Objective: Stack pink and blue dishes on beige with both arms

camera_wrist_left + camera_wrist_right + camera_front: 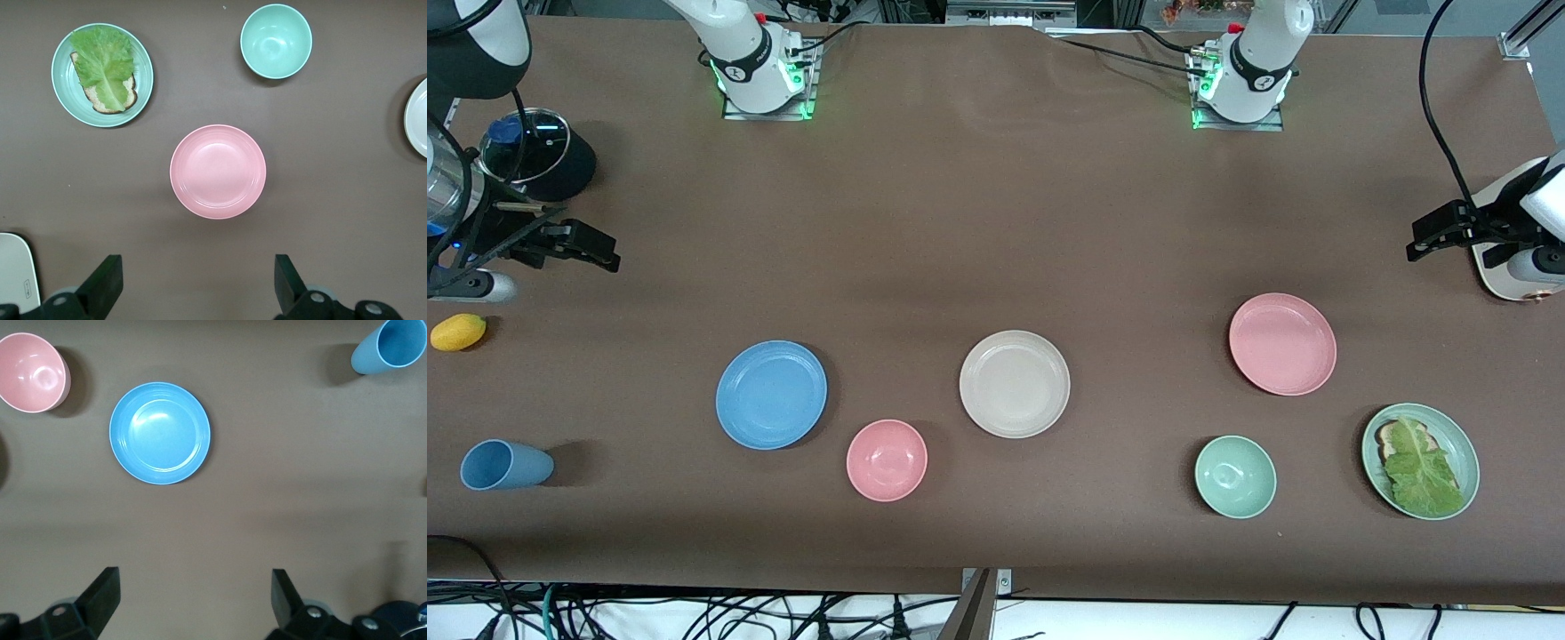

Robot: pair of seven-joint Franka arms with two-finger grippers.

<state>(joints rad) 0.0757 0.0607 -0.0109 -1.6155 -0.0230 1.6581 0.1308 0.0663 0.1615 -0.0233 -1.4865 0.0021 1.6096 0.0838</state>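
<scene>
Pink plate and blue plate are set flat on the table, well apart, the beige plate between them. Both are judged stiff, light, smooth; the raised rim should be pinched. Left gripper and right gripper are held above, jaws spread, empty.

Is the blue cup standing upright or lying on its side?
Lying on its side: the blue cup rests lengthwise on the table, its open mouth facing sideways.
</scene>
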